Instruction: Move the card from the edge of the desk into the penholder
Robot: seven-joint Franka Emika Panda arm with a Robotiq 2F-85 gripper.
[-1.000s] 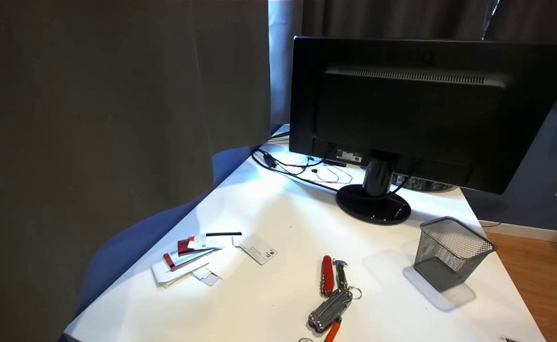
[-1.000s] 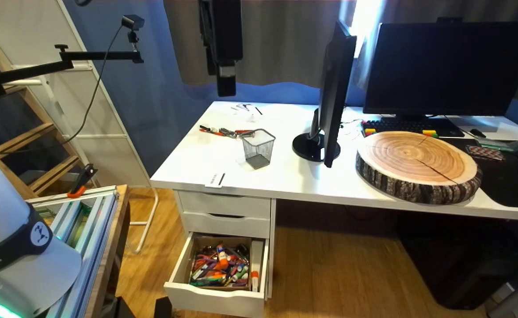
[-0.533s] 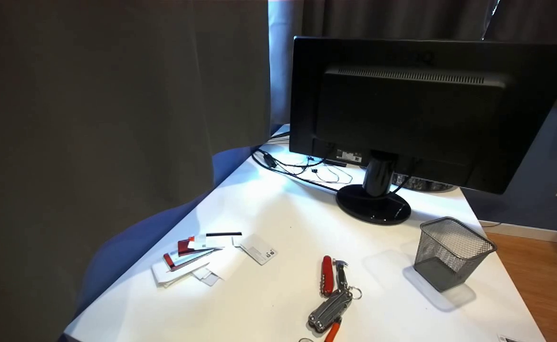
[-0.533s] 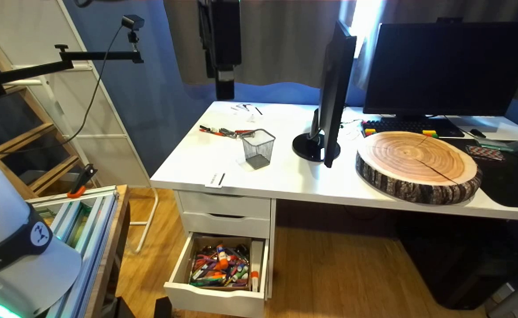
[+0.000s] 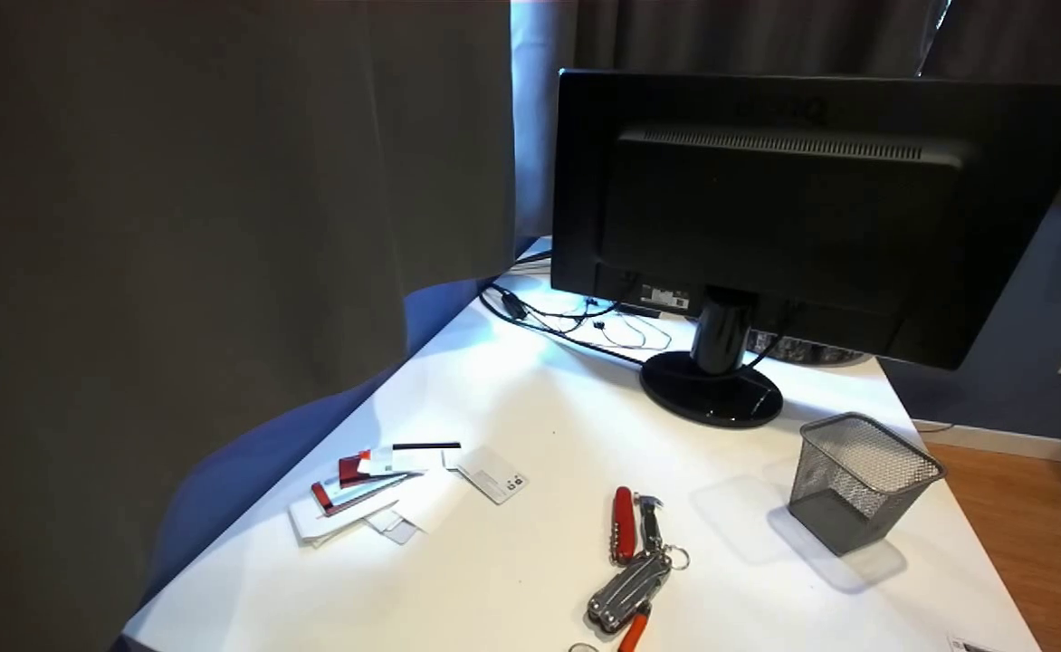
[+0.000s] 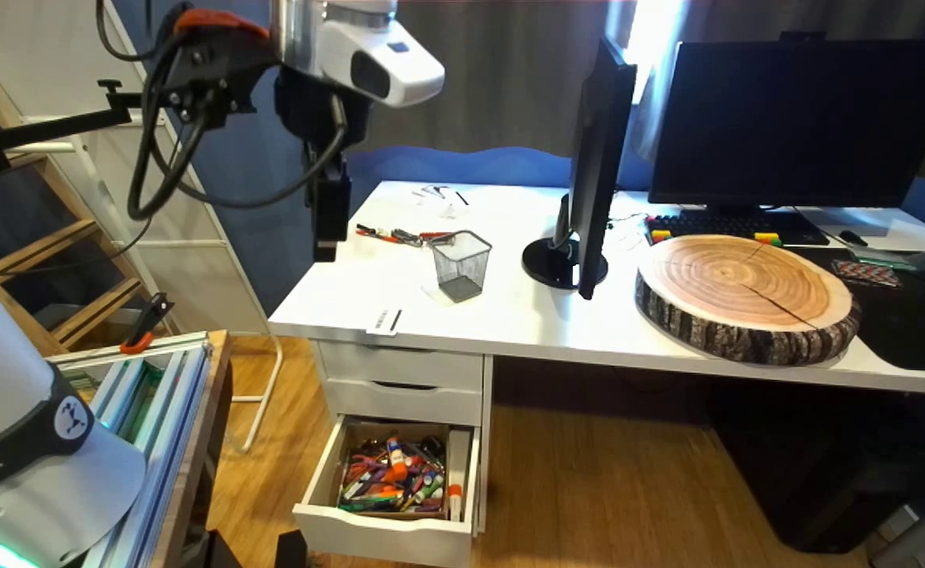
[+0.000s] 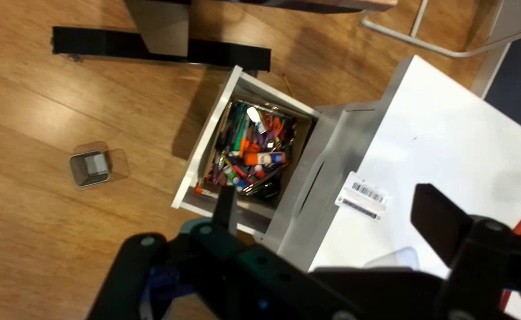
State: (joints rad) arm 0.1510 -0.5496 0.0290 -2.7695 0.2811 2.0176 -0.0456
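The card (image 6: 384, 322) lies flat on the white desk (image 6: 336, 296), slightly overhanging the edge above the drawers. It shows between the fingers in the wrist view (image 7: 362, 195), with a barcode and dark strip, and is partly cut off in an exterior view (image 5: 971, 646). The penholder (image 6: 462, 264), a grey mesh cup, stands upright and looks empty in both exterior views (image 5: 861, 493). It is not clearly seen in the wrist view. My gripper (image 7: 325, 195) is open and empty, above the desk edge and pointing down; in an exterior view (image 6: 327, 237) it hangs above the desk's left side.
A monitor (image 5: 793, 217) stands beyond the penholder. Red and grey tools (image 5: 630, 580) and a pile of cards (image 5: 368, 489) lie on the desk. An open drawer (image 6: 395, 532) full of pens juts out below. A wood slab (image 6: 747, 284) lies farther along.
My gripper has come down and to the left in an exterior view, and the wrist with its cables has come into sight. The card and penholder have not moved.
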